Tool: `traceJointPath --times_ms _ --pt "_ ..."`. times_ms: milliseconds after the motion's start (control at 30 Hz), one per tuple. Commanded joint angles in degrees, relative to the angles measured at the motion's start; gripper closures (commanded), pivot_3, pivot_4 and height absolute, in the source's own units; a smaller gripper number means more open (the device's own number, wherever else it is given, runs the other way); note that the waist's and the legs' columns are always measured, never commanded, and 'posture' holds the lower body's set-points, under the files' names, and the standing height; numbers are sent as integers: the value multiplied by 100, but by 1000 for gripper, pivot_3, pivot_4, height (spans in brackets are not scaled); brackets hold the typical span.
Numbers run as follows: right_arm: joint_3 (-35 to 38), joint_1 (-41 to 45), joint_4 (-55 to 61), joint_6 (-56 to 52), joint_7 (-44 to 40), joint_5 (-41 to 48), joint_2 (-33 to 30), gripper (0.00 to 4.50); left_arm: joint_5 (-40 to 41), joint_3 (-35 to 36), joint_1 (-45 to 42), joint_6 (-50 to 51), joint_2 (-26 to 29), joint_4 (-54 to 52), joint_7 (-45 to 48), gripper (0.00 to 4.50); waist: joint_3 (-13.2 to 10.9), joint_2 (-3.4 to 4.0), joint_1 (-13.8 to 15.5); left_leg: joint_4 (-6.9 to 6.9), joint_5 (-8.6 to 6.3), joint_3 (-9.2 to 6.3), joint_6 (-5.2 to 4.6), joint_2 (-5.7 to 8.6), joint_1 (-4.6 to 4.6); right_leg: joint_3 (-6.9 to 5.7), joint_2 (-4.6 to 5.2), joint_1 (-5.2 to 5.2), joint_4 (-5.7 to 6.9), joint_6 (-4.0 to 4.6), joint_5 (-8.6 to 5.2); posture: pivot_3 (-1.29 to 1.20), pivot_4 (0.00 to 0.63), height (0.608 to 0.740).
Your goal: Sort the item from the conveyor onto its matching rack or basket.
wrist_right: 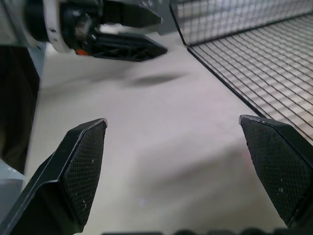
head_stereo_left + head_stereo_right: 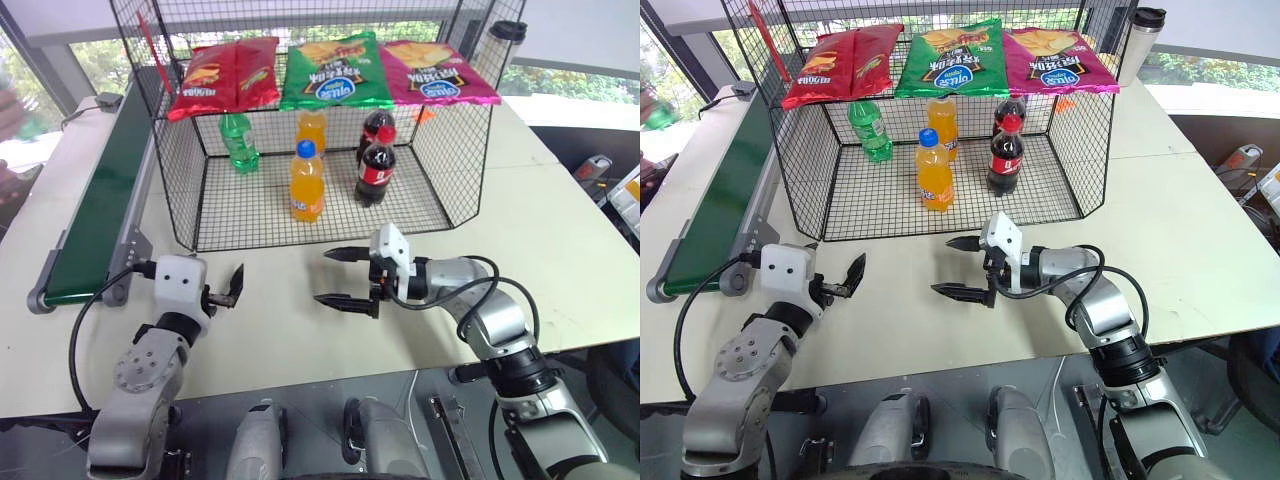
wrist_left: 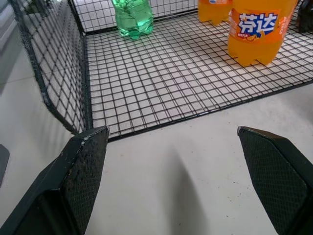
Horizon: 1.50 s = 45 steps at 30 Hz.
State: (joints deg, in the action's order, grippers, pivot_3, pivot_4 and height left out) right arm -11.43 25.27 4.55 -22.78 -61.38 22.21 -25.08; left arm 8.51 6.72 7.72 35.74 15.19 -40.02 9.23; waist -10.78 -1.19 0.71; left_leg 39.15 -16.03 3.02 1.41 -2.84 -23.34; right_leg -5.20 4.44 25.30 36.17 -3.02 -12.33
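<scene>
One green soda bottle (image 2: 238,142) stands inside the black mesh basket (image 2: 175,170), in the rear corner nearest the conveyor (image 2: 100,195), just beside the mesh wall on that side. Toward the basket's middle stand two orange bottles (image 2: 307,182), one behind the other, and to their right two dark cola bottles (image 2: 376,166), also front and back. The basket's side toward the robot is missing, so its mesh floor meets the white table (image 2: 560,250) at a low wire edge. Bare table lies between that edge and the table's near edge, and both grippers hover over it. The left gripper (image 2: 228,290) points at the open side with its jaws spread wide and nothing between them. The right gripper (image 2: 340,277) points across toward the left one, jaws likewise wide and empty; the two are apart.

The left wrist view brings close the basket's near corner, the green bottle's base and the front orange bottle's blue label with white Chinese characters. The right wrist view shows the left gripper's fingers (image 1: 124,46) above the table and the floor's wire edge. The eye views show three crisp bags (image 2: 335,70) on the sloped upper panel, red, green and magenta, their print too small to read.
</scene>
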Motion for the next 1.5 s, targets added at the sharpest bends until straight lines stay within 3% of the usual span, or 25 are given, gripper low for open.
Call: traceJointPath --times_ms 33,533,867,1100,1500 --pt "251 153 399 -127 -131 503 83 0 -14 184 94 103 39 -482 -88 129 0 0 -1 0 0 0 0 0 0 0 0 0 0 0 0 0 150 740" --pt "276 498 367 -262 352 656 475 0 405 1168 356 289 -443 -987 -463 129 0 0 2 0 0 -2 0 0 0 0 0 0 0 0 0 0 150 740" --pt "82 544 -237 513 209 92 441 0 585 1894 272 387 -542 -1155 -789 129 0 0 -15 0 0 0 0 1 1 1 0 -1 0 0 0 0 150 740" --pt "16 493 -382 630 73 9 448 0 792 2600 393 282 -721 -830 -992 129 0 0 -10 1 0 -1 0 0 3 0 -1 -2 1 0 0 0 150 740" --pt "30 488 -361 677 31 27 450 0 975 3037 591 -101 -533 -351 -804 129 0 0 -8 1 0 -1 0 0 2 0 0 -2 0 15 -8 0 150 740"
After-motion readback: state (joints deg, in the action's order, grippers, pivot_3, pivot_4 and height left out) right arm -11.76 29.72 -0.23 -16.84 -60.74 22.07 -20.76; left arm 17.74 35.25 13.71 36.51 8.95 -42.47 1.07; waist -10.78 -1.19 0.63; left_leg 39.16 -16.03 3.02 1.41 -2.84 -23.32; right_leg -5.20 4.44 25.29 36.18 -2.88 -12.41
